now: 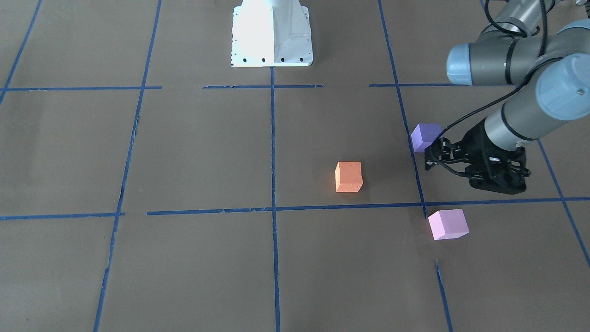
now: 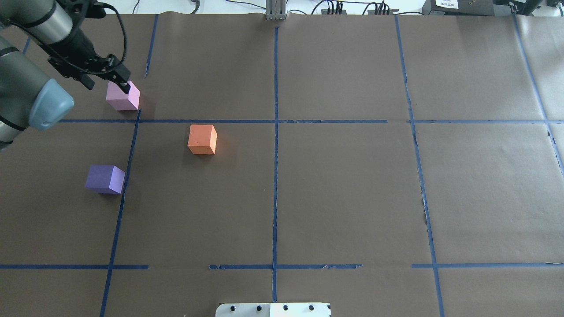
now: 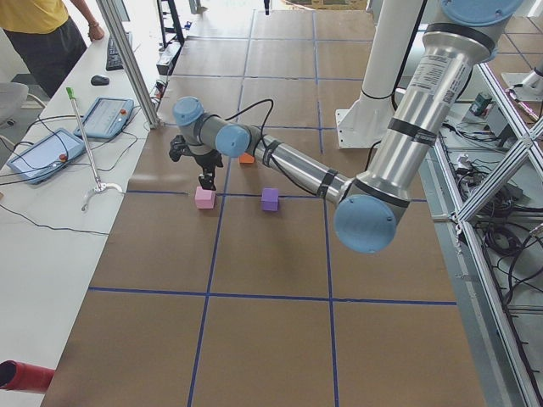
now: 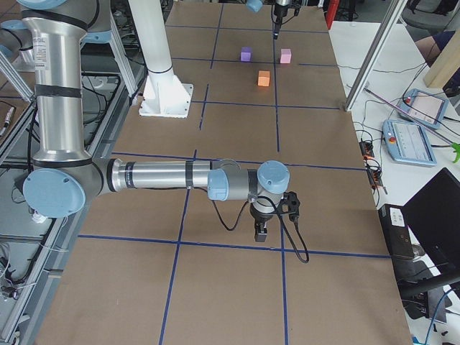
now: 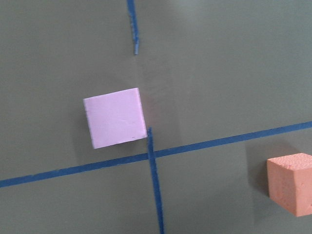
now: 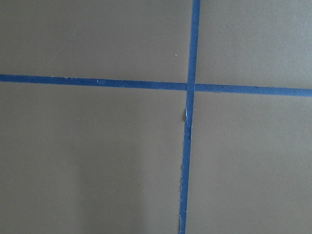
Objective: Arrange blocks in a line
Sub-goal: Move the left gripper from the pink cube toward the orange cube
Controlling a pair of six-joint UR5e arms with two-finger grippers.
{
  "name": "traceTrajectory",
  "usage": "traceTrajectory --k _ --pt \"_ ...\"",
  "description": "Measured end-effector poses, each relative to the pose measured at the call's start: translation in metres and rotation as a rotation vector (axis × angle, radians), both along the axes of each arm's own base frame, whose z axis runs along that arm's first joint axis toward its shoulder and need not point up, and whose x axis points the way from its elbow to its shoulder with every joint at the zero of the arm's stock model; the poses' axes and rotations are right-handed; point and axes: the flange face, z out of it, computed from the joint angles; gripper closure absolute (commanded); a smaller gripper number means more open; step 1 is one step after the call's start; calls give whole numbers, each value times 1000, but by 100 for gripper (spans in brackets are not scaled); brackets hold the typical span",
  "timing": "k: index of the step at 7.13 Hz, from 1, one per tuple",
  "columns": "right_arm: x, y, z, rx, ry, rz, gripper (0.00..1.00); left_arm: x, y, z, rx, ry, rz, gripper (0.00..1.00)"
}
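The left gripper [image 2: 123,84] fingers stand parted. Clearly empty, too, and moving high over the table. Looks like the approach to a pick.

Next: move across to the orange block and close gently on what looks like foam. Then carry it into line with the pink block and purple block [image 2: 105,179], all three lying apart in a triangle on the robot's left.

The right gripper [image 4: 261,231] is open too, hanging well away.

Underneath, brown paper [image 2: 343,189] gridded with blue tape [image 2: 275,176]. Beyond the far edge, teach pendants [image 3: 42,154] and a standing operator [image 3: 38,34].
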Motion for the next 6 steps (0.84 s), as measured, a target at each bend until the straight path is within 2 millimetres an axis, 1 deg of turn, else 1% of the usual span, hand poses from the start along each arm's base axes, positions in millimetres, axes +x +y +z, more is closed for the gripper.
traceTrajectory --k 1,2,3,4,5,6 --pt "0 0 0 0 0 0 0 32 7 -26 -10 -13 -31 0" --pt "0 0 0 -1 0 0 0 61 16 -46 -34 -29 -81 0" --pt "0 0 0 -1 0 0 0 85 25 -59 -49 -42 -117 0" --pt "0 0 0 -1 0 0 0 106 34 -64 -46 -60 -130 0" --pt "0 0 0 0 0 0 0 126 42 -64 -53 -74 -143 0" --pt "0 0 0 1 0 0 0 142 48 -60 -70 -77 -153 0"
